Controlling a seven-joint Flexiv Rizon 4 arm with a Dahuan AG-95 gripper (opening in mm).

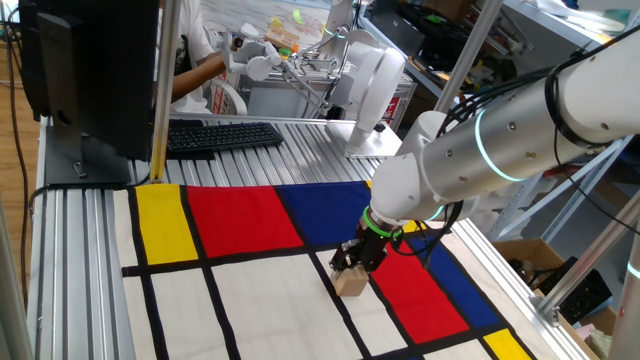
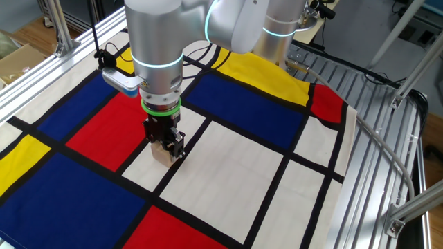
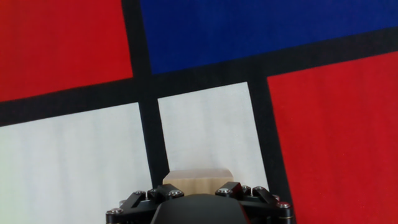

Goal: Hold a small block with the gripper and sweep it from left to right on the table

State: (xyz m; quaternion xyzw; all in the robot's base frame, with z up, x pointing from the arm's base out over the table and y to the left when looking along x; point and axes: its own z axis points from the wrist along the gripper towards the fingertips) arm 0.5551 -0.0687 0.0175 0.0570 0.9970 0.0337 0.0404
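The small block (image 1: 351,283) is what you are after, but take the scene from the biggest thing down. The table (image 1: 90,260) fills one fixed view, its aluminium rails showing at 9 o'clock and its cloth (image 1: 250,300) spread in red, blue, yellow and white rectangles split by black lines. A black keyboard (image 1: 222,135) lies on the bare rails at 11 o'clock, well apart from the work. The big white arm (image 1: 520,130) comes in from 2 o'clock and bends down to the cloth, a glowing ring around its forearm.

At its tip you see the green ring (image 2: 160,107) and below it the gripper (image 2: 164,147), pointing straight down at the cloth. Its black fingers are clamped on the small block, one on each side, with the tan wood showing between and below them. In the other fixed view the block (image 2: 163,155) sits on a narrow white rectangle, just beside a black line, with a red rectangle at its 9 o'clock and a larger white one at its 3 o'clock. Whether its underside touches the cloth or hangs just clear, you cannot tell.

From the hand view you see only the top edge of the block (image 3: 198,177) at 6 o'clock, above the black gripper body (image 3: 199,205), with the white rectangle running up toward 12 o'clock.
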